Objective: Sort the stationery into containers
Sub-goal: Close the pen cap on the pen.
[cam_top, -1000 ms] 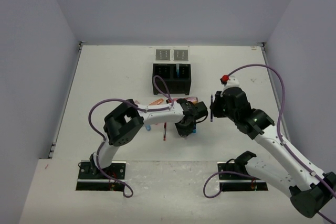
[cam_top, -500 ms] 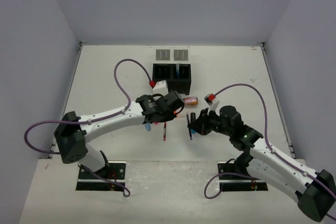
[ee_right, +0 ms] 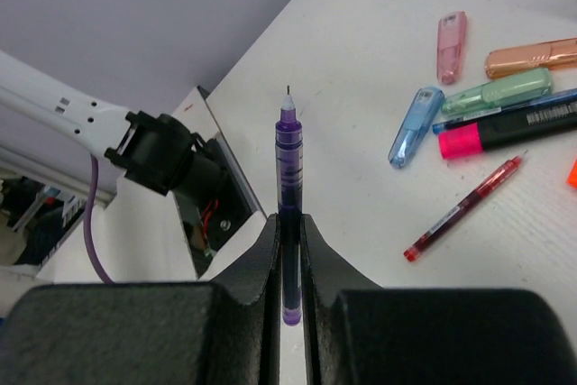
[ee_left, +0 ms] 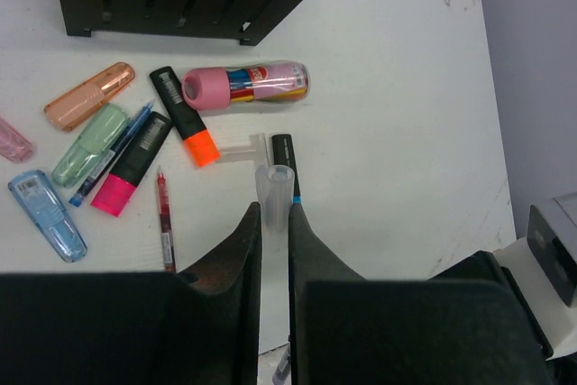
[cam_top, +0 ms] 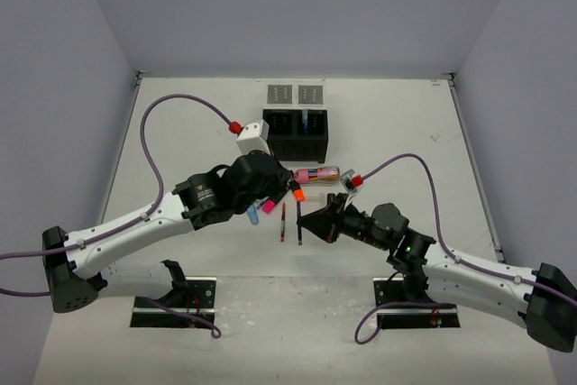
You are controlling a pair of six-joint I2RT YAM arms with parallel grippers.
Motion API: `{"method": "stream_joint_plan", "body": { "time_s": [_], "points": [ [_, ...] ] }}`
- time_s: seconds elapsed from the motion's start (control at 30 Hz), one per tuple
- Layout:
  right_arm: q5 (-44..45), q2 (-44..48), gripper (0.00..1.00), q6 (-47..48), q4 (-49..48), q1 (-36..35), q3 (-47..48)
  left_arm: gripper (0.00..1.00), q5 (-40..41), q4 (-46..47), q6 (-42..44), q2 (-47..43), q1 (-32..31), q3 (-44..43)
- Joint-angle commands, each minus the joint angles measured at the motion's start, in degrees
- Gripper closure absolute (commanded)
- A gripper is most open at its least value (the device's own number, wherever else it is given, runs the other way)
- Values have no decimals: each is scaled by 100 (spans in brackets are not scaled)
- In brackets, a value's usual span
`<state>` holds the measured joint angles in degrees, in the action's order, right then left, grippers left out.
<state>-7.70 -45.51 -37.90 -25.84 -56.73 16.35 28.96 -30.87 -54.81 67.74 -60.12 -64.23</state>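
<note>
My left gripper (ee_left: 273,212) is shut on a small clear cap (ee_left: 273,188), above the stationery. Below it lie a pink-capped tube (ee_left: 248,85), an orange highlighter (ee_left: 185,116), a pink highlighter (ee_left: 135,164), a red pen (ee_left: 164,232), a dark pen (ee_left: 287,164) and stubby blue (ee_left: 50,215), green (ee_left: 88,143) and salmon (ee_left: 90,96) ones. My right gripper (ee_right: 288,223) is shut on a purple pen (ee_right: 288,160) whose tip points away from it. In the top view the left gripper (cam_top: 275,188) and the right gripper (cam_top: 311,224) hang close together in front of the black box (cam_top: 296,132).
Two small grey trays (cam_top: 279,94) (cam_top: 310,94) sit behind the black box. A short clear piece (ee_left: 239,146) lies beside the orange highlighter. Both arm bases stand at the near table edge. Grey walls close off the left, back and right sides.
The left arm has swung out to the left and its gripper has pulled back from the pens. The right gripper has moved leftward with the purple pen.
</note>
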Motion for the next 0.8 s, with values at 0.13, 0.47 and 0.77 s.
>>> {"method": "stream_joint_plan", "body": {
  "time_s": [0.13,0.47,0.77],
  "points": [
    [603,-377,100,125,-33,-58,694,100,-217,417,332,-157,0,71],
    [708,-774,100,71,116,-58,962,100,-215,480,418,-206,-18,171],
    [743,-921,100,52,160,-58,1052,100,-316,604,457,-289,-17,330]
  ]
}}
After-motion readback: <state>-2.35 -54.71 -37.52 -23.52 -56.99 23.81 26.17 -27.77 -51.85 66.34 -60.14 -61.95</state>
